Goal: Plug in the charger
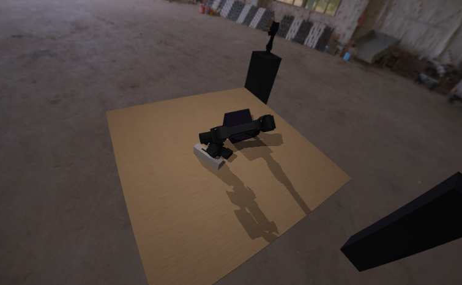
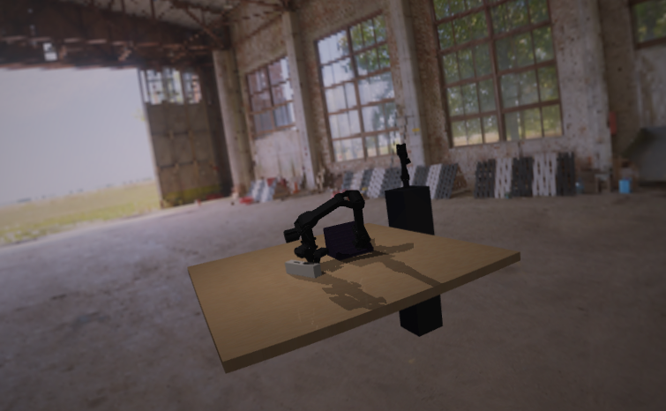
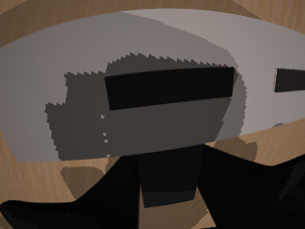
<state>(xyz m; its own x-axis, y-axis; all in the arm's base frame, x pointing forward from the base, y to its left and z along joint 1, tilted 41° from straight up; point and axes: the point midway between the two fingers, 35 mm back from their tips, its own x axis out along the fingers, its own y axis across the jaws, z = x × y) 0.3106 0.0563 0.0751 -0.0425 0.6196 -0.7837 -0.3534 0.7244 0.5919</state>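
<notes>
Charger (image 3: 167,174) in jaws above power strip (image 3: 79,60)

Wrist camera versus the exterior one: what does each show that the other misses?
Only the wrist view shows the dark slots in the power strip and the charger held just short of them. Only the exterior view shows the whole arm, the table and the hall windows. Both show the grey strip lying on wood.
</notes>
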